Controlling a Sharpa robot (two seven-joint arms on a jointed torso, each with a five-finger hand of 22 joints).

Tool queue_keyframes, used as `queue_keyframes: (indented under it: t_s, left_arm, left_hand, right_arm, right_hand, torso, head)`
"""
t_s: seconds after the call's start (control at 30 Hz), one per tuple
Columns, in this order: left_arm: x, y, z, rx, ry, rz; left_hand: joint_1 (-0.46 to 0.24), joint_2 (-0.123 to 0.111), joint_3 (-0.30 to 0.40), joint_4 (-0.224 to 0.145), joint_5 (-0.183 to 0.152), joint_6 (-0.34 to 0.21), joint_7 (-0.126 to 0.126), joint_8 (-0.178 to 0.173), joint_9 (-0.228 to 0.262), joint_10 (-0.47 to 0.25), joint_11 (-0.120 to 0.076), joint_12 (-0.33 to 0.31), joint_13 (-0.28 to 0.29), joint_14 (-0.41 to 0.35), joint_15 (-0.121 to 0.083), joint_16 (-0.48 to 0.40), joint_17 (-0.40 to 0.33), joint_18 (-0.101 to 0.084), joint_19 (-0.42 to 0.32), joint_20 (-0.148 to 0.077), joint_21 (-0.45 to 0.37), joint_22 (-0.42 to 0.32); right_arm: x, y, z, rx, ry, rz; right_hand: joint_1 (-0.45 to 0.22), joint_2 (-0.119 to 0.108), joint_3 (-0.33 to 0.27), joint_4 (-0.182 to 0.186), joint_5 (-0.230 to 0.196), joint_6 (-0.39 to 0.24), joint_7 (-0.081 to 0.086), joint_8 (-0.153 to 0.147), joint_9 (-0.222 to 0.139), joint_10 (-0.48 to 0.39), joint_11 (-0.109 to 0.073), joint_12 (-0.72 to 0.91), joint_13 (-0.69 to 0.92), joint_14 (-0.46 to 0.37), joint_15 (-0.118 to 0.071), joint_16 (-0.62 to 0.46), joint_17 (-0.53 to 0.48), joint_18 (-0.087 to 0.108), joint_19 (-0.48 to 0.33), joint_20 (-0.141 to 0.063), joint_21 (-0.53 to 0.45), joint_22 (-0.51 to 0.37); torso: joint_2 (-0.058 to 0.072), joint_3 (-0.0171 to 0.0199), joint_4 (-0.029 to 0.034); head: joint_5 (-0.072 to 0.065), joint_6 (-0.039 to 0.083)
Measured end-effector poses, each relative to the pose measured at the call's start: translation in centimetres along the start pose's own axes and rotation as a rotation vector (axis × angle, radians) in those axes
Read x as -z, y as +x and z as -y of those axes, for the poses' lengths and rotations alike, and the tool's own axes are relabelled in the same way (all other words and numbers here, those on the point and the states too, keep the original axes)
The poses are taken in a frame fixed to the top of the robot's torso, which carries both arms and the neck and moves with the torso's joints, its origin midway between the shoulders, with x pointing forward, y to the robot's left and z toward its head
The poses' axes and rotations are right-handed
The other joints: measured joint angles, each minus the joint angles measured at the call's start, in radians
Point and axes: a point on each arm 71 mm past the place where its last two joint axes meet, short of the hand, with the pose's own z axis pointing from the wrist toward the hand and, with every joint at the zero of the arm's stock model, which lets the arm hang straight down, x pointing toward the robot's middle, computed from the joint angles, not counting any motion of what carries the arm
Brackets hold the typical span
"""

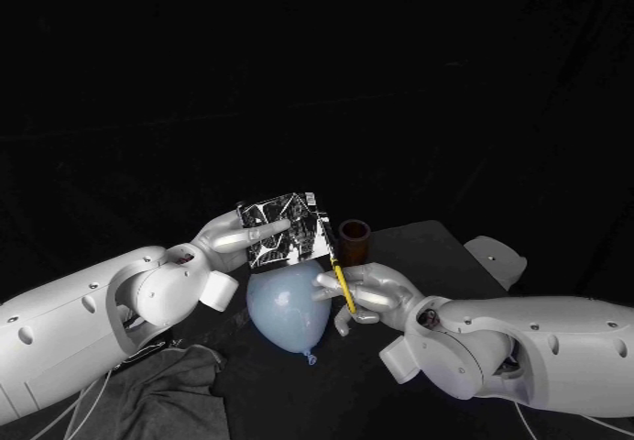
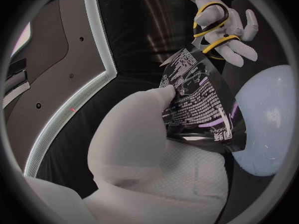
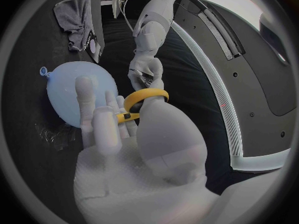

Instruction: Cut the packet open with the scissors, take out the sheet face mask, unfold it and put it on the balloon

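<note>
My left hand (image 1: 227,238) pinches packet (image 1: 284,229) upright, 12 o'clock of balloon (image 1: 289,307). My right hand (image 1: 370,295) grips scissors (image 1: 343,282) at packet's 4 o'clock. Packet light, slick, floppy, I judge: hold side edge firmly.

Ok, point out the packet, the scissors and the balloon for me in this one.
packet (image 1: 304,227): head view, right part of its printed face.
scissors (image 3: 147,92): right wrist view, top of the yellow handle loop.
balloon (image 1: 281,312): head view, middle of its pale blue body.
</note>
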Motion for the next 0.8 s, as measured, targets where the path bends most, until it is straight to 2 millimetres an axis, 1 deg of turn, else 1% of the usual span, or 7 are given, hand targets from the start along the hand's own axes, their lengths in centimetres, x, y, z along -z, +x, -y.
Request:
queue_keyframes:
  t_s: [0.13,0.2,0.3,0.57,0.67,0.77,0.8]
  left_arm:
    - [-0.1,0.1,-0.1,-0.001,0.000,0.002]
    - [-0.1,0.1,-0.1,-0.001,0.000,0.005]
    - [-0.1,0.1,-0.1,-0.001,0.002,0.009]
    - [-0.1,0.0,-0.2,-0.002,0.004,0.021]
    - [-0.1,0.0,-0.1,-0.004,0.006,0.024]
    - [-0.1,-0.1,-0.1,-0.009,0.009,0.027]
    - [-0.1,-0.1,-0.1,-0.010,0.011,0.027]
  left_hand:
    - [-0.001,-0.001,0.000,0.000,0.000,0.000,0.000,0.000,0.000,0.000,0.000,0.000,0.000,0.000,0.000,0.000,0.000,0.000,0.000,0.000,0.000,0.000]
    - [-0.001,-0.001,0.000,0.000,0.000,0.000,0.000,-0.003,0.000,0.000,0.000,0.000,0.000,0.000,0.000,0.000,0.000,0.000,0.000,0.000,0.000,0.000]
    - [-0.001,-0.001,0.003,-0.003,0.000,0.000,0.000,-0.003,0.001,0.000,0.000,0.000,0.000,0.000,0.000,0.000,0.000,-0.001,0.000,0.000,0.000,0.000]
    - [0.002,0.002,0.003,-0.003,0.000,0.000,0.000,-0.003,0.001,0.000,0.000,0.000,0.000,0.000,0.000,0.000,0.000,-0.001,0.000,0.000,0.000,0.000]
    - [0.002,0.002,0.003,-0.003,0.000,0.000,0.000,-0.001,0.002,0.000,0.000,0.000,0.000,0.000,0.000,0.000,0.000,-0.001,0.000,0.000,0.000,0.000]
    - [0.002,0.002,0.003,-0.003,-0.002,0.000,0.000,0.000,0.002,0.000,0.000,0.000,0.000,0.000,0.000,0.000,0.000,-0.002,0.000,0.000,0.000,0.000]
    - [0.002,0.002,0.003,-0.003,-0.002,-0.001,0.000,0.000,0.002,0.000,0.000,0.000,0.000,0.000,0.000,0.000,0.000,-0.002,0.000,0.000,0.000,0.000]
  right_arm:
    - [-0.1,0.2,-0.1,-0.003,-0.004,-0.003]
    - [-0.2,0.4,-0.2,-0.006,-0.006,-0.004]
    - [-0.3,0.6,-0.2,-0.010,-0.008,-0.006]
    - [-0.3,1.0,-0.4,-0.024,-0.011,-0.014]
    - [-0.3,1.2,-0.5,-0.028,-0.012,-0.017]
    - [-0.3,1.3,-0.6,-0.032,-0.013,-0.019]
    - [-0.3,1.3,-0.6,-0.033,-0.013,-0.019]
  right_hand:
    - [0.000,0.000,0.000,0.000,0.000,0.000,0.000,0.000,0.002,0.000,0.000,0.006,0.001,0.000,0.000,0.002,0.003,0.000,0.003,0.003,0.005,0.001]
    - [0.000,0.000,0.000,0.000,0.000,0.000,0.000,0.000,0.003,0.001,-0.001,0.006,0.001,0.001,-0.001,0.005,0.006,0.000,0.007,-0.001,0.008,0.003]
    - [0.000,0.000,0.000,0.000,0.000,0.005,0.000,0.000,0.004,0.004,-0.004,0.012,0.001,0.004,-0.004,0.006,0.006,-0.001,0.011,0.003,0.013,0.003]
    - [0.000,0.000,0.000,0.000,0.000,0.015,0.002,0.004,0.008,0.009,-0.009,0.018,0.002,0.004,-0.004,0.006,0.006,-0.001,0.014,-0.001,0.020,0.005]
    - [-0.004,0.004,0.000,0.000,0.000,0.019,0.001,0.005,0.010,0.020,-0.012,0.026,0.003,0.004,-0.004,0.006,0.007,-0.001,0.014,-0.001,0.020,0.005]
    - [-0.008,0.008,0.000,0.000,0.000,0.023,0.003,0.008,0.012,0.029,-0.014,0.032,0.004,0.008,-0.007,0.010,0.008,-0.002,0.020,-0.006,0.030,0.008]
    - [-0.013,0.013,0.000,0.000,0.000,0.028,0.004,0.010,0.013,0.035,-0.016,0.036,0.004,0.008,-0.007,0.010,0.008,-0.002,0.025,-0.005,0.033,0.011]
  torso:
    - [0.000,0.0001,0.0000]
    - [0.000,0.0001,-0.0001]
    - [0.000,0.0001,-0.0001]
    - [0.000,0.0005,-0.0004]
    - [0.000,0.0005,-0.0005]
    - [0.000,0.0005,-0.0006]
    - [0.000,0.0005,-0.0006]
  head:
    - [-0.002,0.001]
    - [-0.003,0.002]
    - [-0.004,0.003]
    - [-0.006,0.005]
    - [-0.005,0.006]
    - [-0.005,0.007]
    - [-0.005,0.007]
